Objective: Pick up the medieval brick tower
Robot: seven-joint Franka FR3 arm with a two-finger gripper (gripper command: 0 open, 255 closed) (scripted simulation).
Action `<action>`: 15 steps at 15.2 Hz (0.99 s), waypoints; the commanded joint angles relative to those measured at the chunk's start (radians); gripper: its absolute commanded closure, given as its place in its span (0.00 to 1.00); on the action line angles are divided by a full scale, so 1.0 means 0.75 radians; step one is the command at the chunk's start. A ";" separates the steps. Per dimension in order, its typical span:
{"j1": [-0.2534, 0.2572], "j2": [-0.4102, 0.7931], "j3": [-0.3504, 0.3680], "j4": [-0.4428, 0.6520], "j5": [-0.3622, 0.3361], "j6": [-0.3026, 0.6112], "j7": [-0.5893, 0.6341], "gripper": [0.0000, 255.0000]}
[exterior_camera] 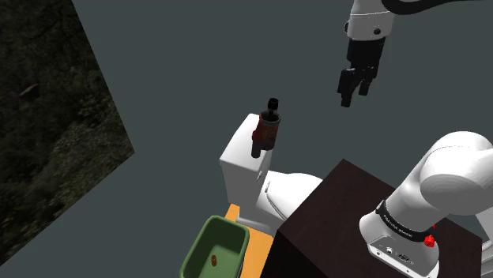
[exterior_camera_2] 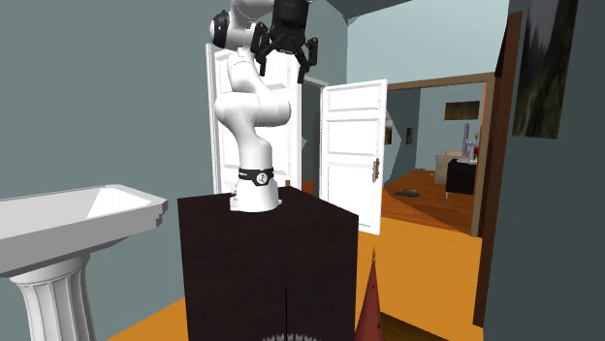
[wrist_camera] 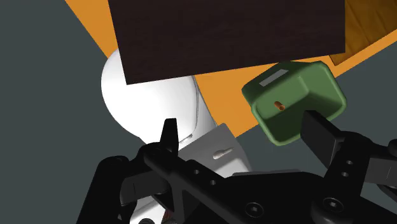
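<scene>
Overhead, the released hand [exterior_camera: 355,95] hangs well apart from the brick tower [exterior_camera: 268,131] on the toilet tank [exterior_camera: 237,162]; centre above it first.

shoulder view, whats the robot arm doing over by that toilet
The white arm's black gripper hangs open and empty in the air, above the toilet and off to the shoulder view's right of it. The small reddish brick tower stands upright on top of the white toilet tank, and nothing is touching it. A green bin sits on the floor beside the toilet. The tower has not yet been grasped.
</scene>
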 commanded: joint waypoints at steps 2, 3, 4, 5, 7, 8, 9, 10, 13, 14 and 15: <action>-0.010 0.046 0.007 0.005 0.014 0.042 0.040 0.00; -0.021 0.093 0.013 0.012 0.027 0.082 0.078 0.00; -0.032 0.141 0.019 0.021 0.039 0.123 0.116 0.00; -0.041 0.189 0.024 0.032 0.050 0.162 0.153 0.00; -0.061 0.288 0.033 0.059 0.070 0.238 0.226 0.00; -0.071 0.338 0.036 0.075 0.079 0.274 0.261 0.00; -0.081 0.388 0.039 0.092 0.087 0.309 0.296 0.00; -0.090 0.438 0.041 0.111 0.095 0.343 0.330 0.00; -0.117 0.588 0.043 0.177 0.116 0.436 0.428 0.00; -0.125 0.638 0.042 0.202 0.122 0.465 0.460 0.00; -0.134 0.687 0.040 0.228 0.127 0.492 0.490 0.00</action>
